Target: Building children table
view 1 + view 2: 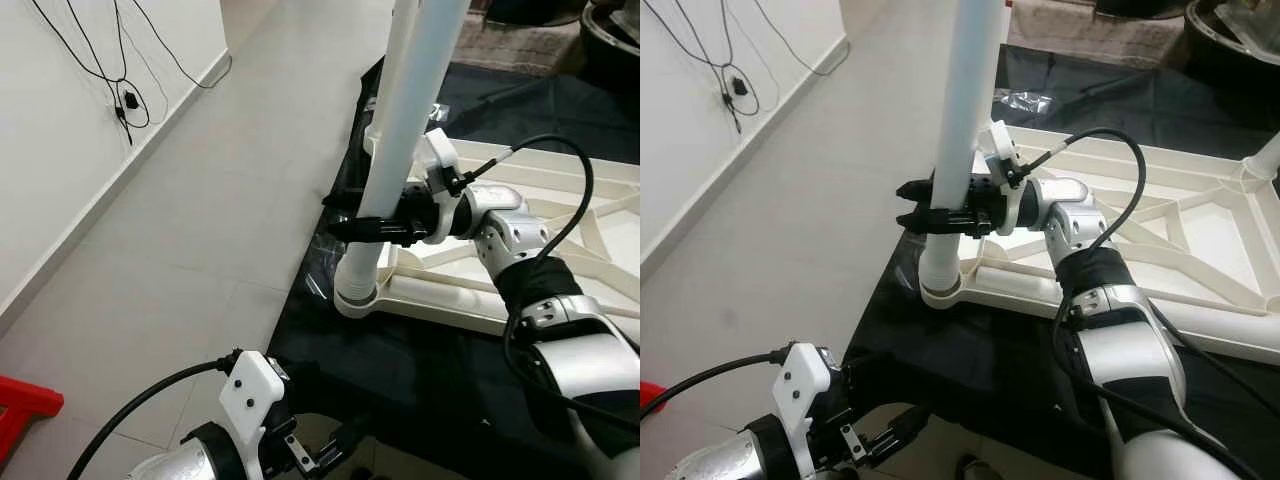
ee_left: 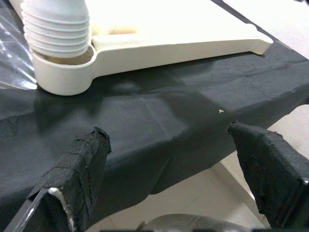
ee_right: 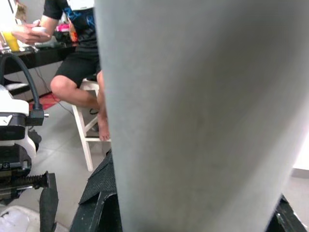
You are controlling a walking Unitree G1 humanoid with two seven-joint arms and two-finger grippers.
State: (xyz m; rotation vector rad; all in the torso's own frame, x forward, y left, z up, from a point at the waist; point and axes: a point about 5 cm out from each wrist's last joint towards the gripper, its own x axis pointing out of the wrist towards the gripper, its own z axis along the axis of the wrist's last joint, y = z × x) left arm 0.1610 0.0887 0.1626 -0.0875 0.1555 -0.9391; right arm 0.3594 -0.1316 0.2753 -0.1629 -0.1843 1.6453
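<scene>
A white table leg [image 1: 962, 130] is gripped by the right end effector [image 1: 925, 218], whose two black fingers are closed around the tube from either side. The leg is held nearly upright, its ribbed lower end [image 1: 938, 268] seated in the round corner socket [image 1: 940, 293] directly below the right end effector. That socket belongs to the upturned cream table frame [image 1: 1200, 235], which is lying on a table covered with a black cloth [image 1: 420, 370] above the pale tiled floor [image 1: 190, 200], extending behind the right end effector toward the silver arm. The left end effector [image 2: 169, 179] is held low, just off the cloth's edge, with its padded fingers [image 2: 79, 169] set wide apart and nothing between them; the socket and the leg's ribbed end lie ahead of it. Beyond the right end effector, a seated person [image 3: 72, 58] on a white stool [image 3: 87, 130] is seen past the leg.
</scene>
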